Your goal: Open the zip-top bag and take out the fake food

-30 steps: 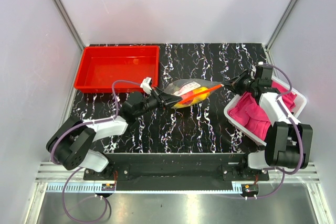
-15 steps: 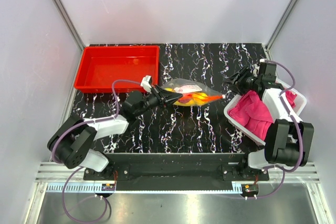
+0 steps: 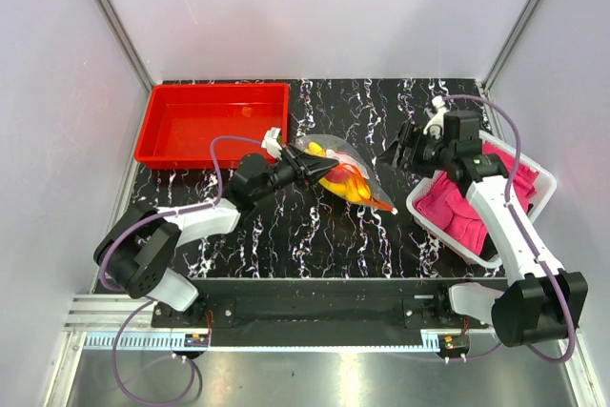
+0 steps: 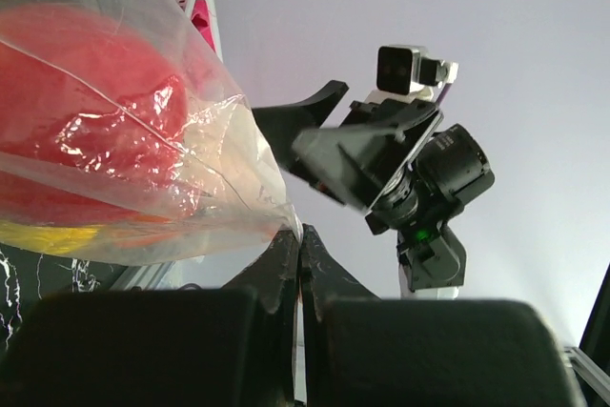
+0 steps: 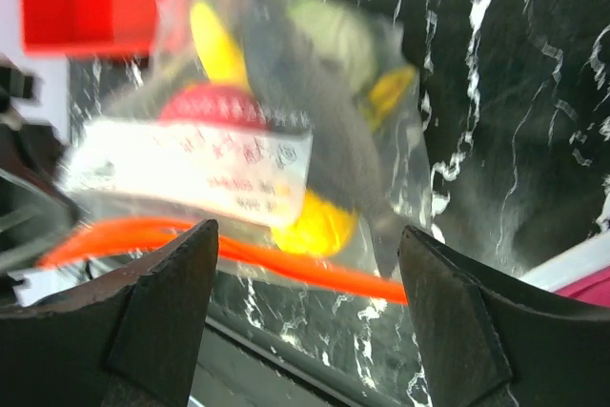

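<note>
A: Step in hand?
B: Opening. Left tool (image 3: 303, 171) clamped on a zip-top bag (image 3: 334, 165) corner, over the table (image 3: 315, 235); fake food (image 3: 349, 182) inside.
A: Right tool (image 3: 399, 147)?
B: Fingers apart, empty, near the bag. Next likely needs a pinch on the orange zip strip (image 3: 375, 199).

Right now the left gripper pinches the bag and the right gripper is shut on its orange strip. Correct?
No. The left gripper pinches the bag, but the right gripper is open, clear of the orange strip; the right wrist view shows this.
</note>
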